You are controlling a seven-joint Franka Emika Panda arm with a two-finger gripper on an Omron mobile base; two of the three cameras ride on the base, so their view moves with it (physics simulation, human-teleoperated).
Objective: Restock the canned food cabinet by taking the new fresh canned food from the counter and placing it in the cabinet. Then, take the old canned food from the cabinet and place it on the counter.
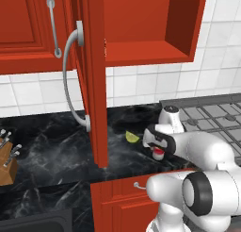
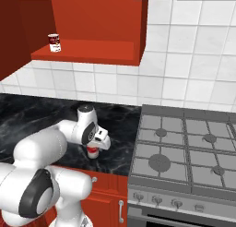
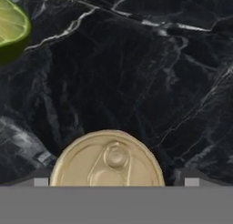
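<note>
Fresh can (image 3: pixel 107 160) upright on the black marble bench (image 3: pixel 136 73), tan pull-tab top facing the hand camera, bright red label (image 2: pixel 93 152) showing under the tool (image 2: pixel 94 149) near the bench's front edge. Tool lowered straight over it, one dark fingertip (image 3: pixel 41 178) on each side of the can, spread wider than the lid, apparently not touching it. Lime wedge (image 3: pixel 11 22) lying nearby on the bench. Old can (image 2: pixel 54 42), dark red with white lower half, standing on the shelf of the open red wall cabinet (image 2: pixel 92 53). Cabinet door (image 1: pixel 94 85) swung wide, curved grey handle (image 1: pixel 70 80) outward. Gas stove (image 2: pixel 184 147) right of the bench; knife block (image 1: pixel 7 162) far left.
</note>
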